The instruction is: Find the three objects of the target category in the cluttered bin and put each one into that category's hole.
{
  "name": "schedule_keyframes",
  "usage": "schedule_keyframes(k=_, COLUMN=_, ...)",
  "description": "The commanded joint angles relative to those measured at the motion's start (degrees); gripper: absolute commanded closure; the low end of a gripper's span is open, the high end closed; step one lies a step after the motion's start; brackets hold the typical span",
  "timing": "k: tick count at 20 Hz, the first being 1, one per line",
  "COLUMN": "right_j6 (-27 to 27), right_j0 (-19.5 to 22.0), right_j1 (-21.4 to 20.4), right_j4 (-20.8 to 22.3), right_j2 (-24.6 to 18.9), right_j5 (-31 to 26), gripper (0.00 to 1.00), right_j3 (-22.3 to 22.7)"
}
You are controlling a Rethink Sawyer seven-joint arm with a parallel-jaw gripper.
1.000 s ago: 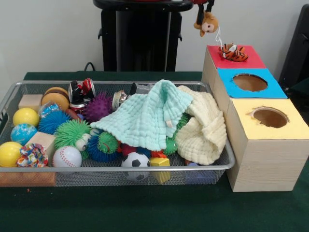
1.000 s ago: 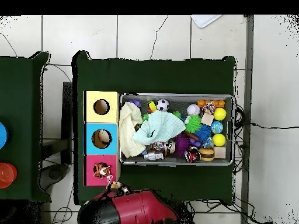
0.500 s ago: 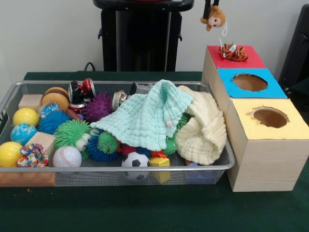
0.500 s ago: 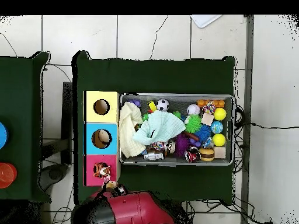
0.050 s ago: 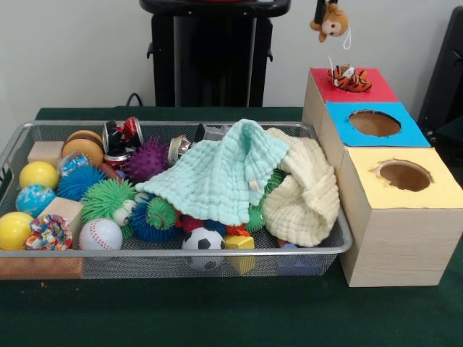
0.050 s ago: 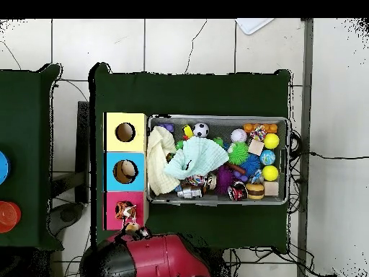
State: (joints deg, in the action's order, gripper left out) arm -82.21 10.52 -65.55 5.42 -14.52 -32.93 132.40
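Gripper point(image 5: 319, 9) at top edge of front view, black tips clamped on arm of plush brown monkey point(image 5: 331, 21), which dangles in air above red box. Red arm point(image 6: 155, 258) reaches toward red box in overhead view. Striped plush tiger point(image 5: 349, 79) lies over hole of red-topped wooden box point(image 5: 365, 88). Blue-topped box point(image 5: 405, 133) and yellow-topped box point(image 5: 434, 191) show open round holes. Wire-mesh bin point(image 5: 173, 260) holds spiky rubber balls, smooth balls, wooden blocks, crumpled cans, waffle-weave mint cloth point(image 5: 221, 173) and cream cloth point(image 5: 304, 195).
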Motion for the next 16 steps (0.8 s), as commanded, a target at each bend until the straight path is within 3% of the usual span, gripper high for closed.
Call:
schedule_keyframes(k=1, right_j6=-13.0, right_j0=-1.7, right_j1=7.1, right_j4=-1.1, right_j2=1.1, right_j5=5.1, gripper=1.0, right_j3=-4.1)
schedule_keyframes(k=16, right_j6=-15.0, right_j0=-7.8, right_j1=14.9, right_j4=-3.7, right_j2=5.0, right_j5=12.0, gripper=1.0, right_j3=-8.4)
